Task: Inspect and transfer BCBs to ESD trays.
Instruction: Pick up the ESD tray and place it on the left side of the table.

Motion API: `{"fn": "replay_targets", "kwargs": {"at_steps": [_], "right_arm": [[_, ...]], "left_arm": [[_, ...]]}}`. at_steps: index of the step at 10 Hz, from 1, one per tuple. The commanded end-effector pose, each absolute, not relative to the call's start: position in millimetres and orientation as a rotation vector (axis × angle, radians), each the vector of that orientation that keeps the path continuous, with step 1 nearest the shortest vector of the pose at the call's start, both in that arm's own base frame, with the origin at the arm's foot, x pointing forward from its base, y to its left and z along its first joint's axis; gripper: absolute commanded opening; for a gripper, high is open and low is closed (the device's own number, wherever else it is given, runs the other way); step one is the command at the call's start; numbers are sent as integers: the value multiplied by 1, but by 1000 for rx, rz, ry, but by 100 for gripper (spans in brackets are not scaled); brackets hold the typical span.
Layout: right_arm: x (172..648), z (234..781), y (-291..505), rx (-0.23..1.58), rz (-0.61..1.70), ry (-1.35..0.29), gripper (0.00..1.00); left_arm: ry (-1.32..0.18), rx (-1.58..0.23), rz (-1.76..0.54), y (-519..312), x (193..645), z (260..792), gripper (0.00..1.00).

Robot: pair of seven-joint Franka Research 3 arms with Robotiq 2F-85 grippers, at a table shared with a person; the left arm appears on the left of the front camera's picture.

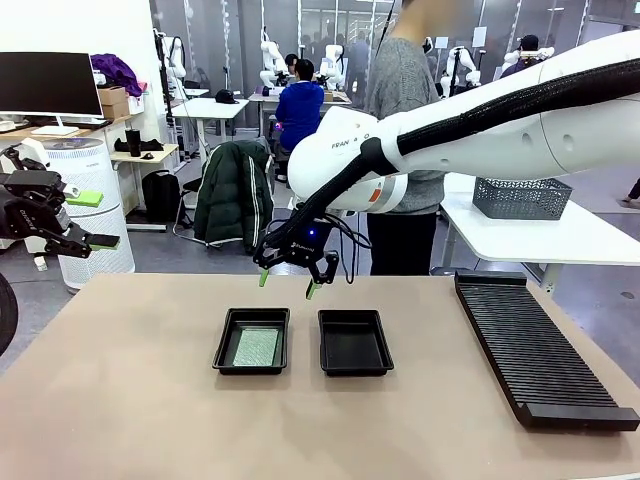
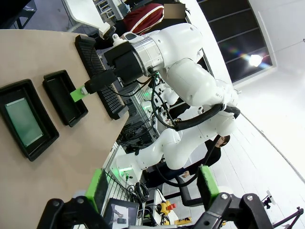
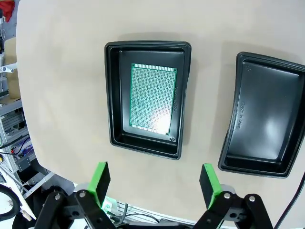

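2 shallow black rectangular plastic ESD trays with flared rims sit side by side in the middle of the flat brown table (image 1: 120, 400), with a narrow strip of tabletop between them. The left tray (image 1: 222, 345) holds 1 PCB (image 1: 256, 347), a thin green rectangular circuit board with a pale sheen. The board lies flat on the tray's floor, with a band of black showing around it. The right tray (image 1: 355, 348) has a bare, glossy floor.

In the right wrist view the same board (image 3: 153, 98) shows a fine grid of holes inside its tray (image 3: 112, 95), and the bare tray (image 3: 267, 119) lies beside it.

The right gripper (image 1: 288, 285), black with green pads, hangs in the air above the far rims of the trays, roughly over the gap between them. It touches nothing, and in its own view (image 3: 155, 181) its jaws stand wide apart with only tabletop between them.

The left gripper (image 1: 92, 220) is raised beyond the table's left edge, well apart from both trays. Its jaws are likewise spread, grasping nothing (image 2: 152, 186).

1 long black ribbed slotted rack (image 1: 535, 345) lies along the table's right side, well apart from the trays. 1 person in a grey sweater (image 1: 400, 90) stands at the far side, partly hidden by the white right arm.
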State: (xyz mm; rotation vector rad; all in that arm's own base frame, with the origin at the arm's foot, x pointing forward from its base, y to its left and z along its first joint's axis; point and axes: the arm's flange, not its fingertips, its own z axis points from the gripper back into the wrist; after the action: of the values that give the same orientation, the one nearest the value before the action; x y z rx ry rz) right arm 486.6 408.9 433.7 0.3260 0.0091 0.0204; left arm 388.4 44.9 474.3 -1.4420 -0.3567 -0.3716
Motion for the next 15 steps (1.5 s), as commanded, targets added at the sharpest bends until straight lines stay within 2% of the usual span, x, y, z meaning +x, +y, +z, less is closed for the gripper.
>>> {"fn": "replay_targets", "kwargs": {"at_steps": [1,15], "right_arm": [[485,433,409,337,28,10,100],[487,434,409,326,20,9,100]], "left_arm": [[-355,-1444,-372,46,387,475,100],[-357,-1442,-372,45,388,474,100]]}}
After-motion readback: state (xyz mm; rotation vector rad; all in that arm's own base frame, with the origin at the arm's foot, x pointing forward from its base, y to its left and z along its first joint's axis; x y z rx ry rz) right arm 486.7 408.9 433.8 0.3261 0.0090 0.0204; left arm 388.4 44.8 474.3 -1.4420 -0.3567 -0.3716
